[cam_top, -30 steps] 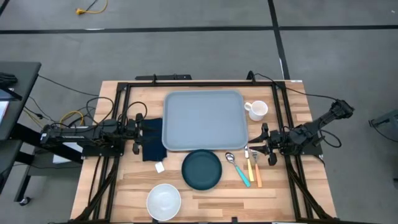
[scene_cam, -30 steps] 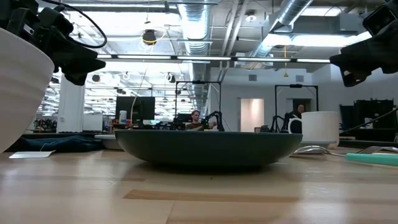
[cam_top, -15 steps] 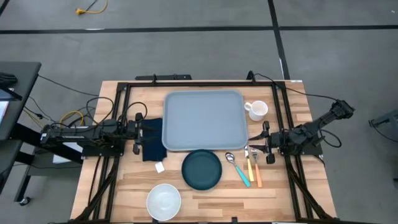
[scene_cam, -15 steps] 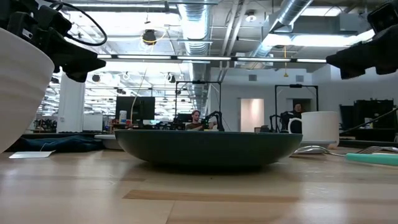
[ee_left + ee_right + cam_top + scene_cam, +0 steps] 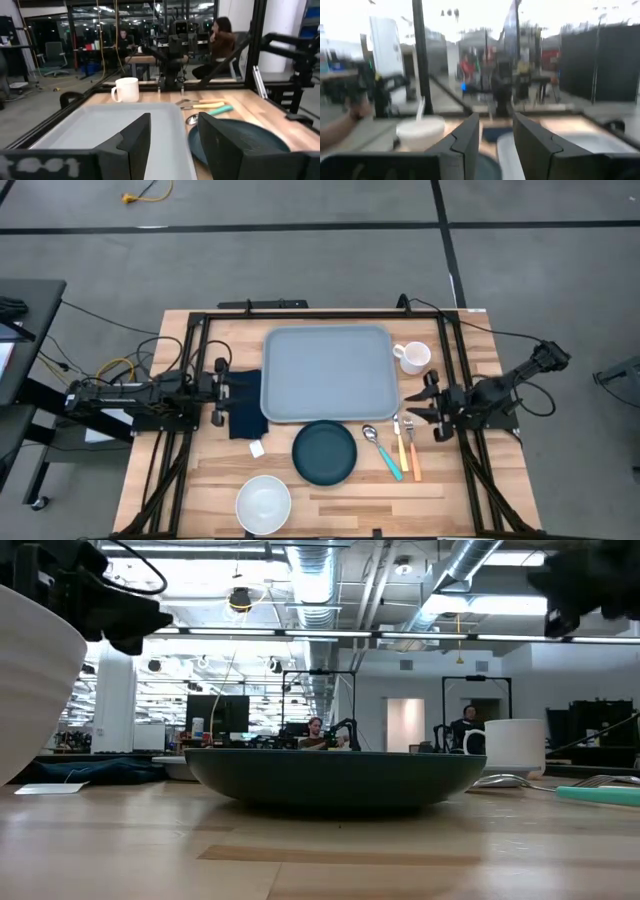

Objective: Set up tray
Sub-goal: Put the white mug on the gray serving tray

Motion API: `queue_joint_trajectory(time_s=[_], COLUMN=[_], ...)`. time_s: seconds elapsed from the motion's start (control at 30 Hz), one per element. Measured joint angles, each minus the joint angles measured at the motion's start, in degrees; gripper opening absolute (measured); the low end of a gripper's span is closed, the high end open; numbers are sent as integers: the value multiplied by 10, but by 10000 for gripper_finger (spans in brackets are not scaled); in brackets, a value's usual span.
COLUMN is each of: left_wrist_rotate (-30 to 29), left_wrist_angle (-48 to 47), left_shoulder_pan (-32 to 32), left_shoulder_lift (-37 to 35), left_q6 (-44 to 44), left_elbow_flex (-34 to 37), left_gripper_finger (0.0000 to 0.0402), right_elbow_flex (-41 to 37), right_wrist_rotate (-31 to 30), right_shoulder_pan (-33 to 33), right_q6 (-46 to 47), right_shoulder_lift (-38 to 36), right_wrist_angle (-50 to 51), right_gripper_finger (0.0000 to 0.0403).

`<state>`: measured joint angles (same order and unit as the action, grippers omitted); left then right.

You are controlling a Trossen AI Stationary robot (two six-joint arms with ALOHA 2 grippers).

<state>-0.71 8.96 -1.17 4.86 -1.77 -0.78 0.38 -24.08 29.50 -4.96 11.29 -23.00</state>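
Wooden slat table [image 5: 470, 350] bears smooth rounded-corner rectangular plastic tray [image 5: 328, 373].

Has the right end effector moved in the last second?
Yes. In the high view the right end effector has shifted slightly toward the mug; in the low view it has risen.

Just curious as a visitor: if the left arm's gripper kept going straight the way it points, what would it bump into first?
Probably the right arm: the left gripper, open, points across the napkin towards it, high enough to clear the tray.
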Motion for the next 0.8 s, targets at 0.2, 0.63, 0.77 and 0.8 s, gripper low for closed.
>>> queue_joint_trajectory(time_s=[0.2, 0.63, 0.77, 0.8], left_wrist_rotate=[1, 3, 0, 0], left_wrist_angle=[13, 11, 19, 21], left_shoulder_pan=[0, 0, 0, 0], left_shoulder_lift=[0, 0, 0, 0], left_q6=[23, 51, 8, -2], left_elbow_flex=[0, 0, -1, -1], left_gripper_finger=[155, 155, 155, 155], right_elbow_flex=[0, 8, 44, 57], right_wrist_rotate=[-9, -313, -319, -323], right_shoulder_pan=[0, -73, -110, -119], right_q6=[-31, -53, -40, -25], right_shoulder_lift=[0, 0, 0, 0], right_wrist_angle=[-79, -127, -38, -11], right_gripper_finger=[113, 113, 113, 113])
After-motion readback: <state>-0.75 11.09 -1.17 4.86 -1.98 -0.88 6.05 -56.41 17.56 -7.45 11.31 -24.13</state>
